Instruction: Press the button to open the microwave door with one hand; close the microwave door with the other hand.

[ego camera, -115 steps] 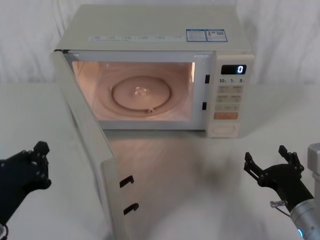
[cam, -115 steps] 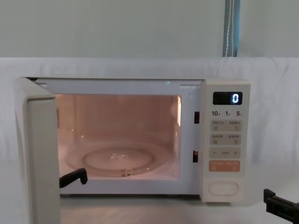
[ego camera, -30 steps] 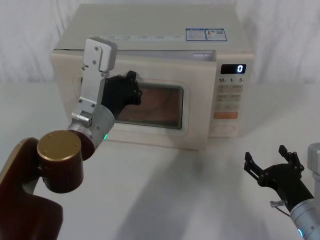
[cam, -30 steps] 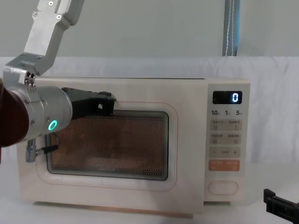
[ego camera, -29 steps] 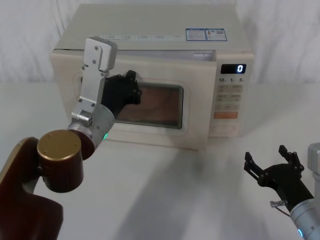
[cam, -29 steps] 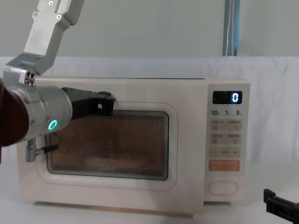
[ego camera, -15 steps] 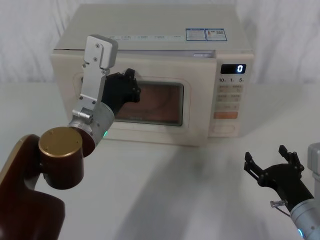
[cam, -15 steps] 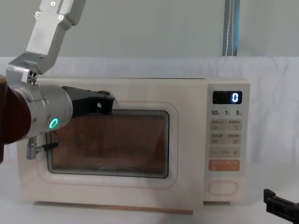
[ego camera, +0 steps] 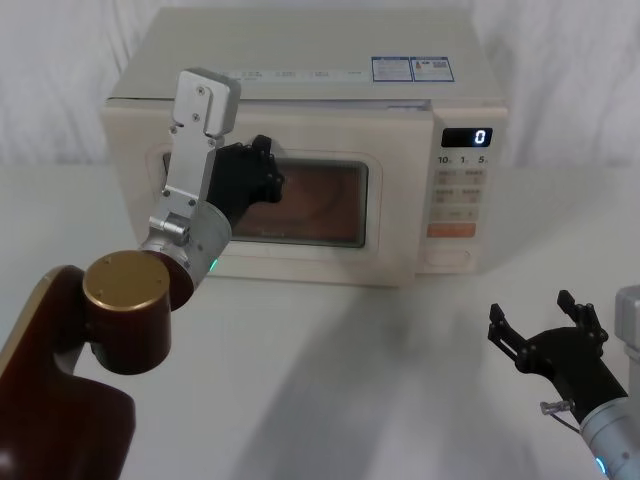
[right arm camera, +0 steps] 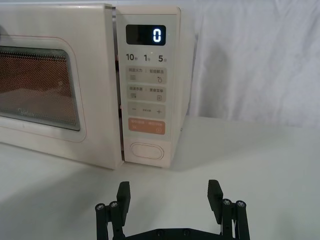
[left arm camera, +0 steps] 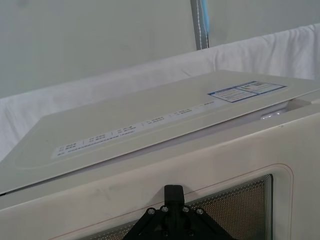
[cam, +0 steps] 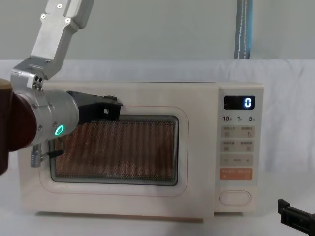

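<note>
The cream microwave (ego camera: 300, 45) stands at the back of the table. Its door (ego camera: 300, 265) is nearly closed but still slightly ajar, dark window facing me. My left gripper (ego camera: 262, 170) is shut, and its tip rests on the door frame at the window's upper left (cam: 112, 105) (left arm camera: 173, 192). The wide oval button (ego camera: 449, 257) sits at the bottom of the control panel, also seen in the right wrist view (right arm camera: 147, 150) and chest view (cam: 235, 197). My right gripper (ego camera: 540, 318) is open and low over the table, in front of the panel and well short of the button (right arm camera: 169, 192).
An orange key (right arm camera: 146, 125) sits just above the button, and the black display (right arm camera: 146, 35) reads 0. White cloth covers the table (ego camera: 380, 380) and the wall behind. My left arm's brown elbow (ego camera: 120, 320) stands over the table's front left.
The door, wide open 3.8 s ago, was slightly ajar a second ago and still is. My left arm rose and pushed it in. The right gripper has not moved.
</note>
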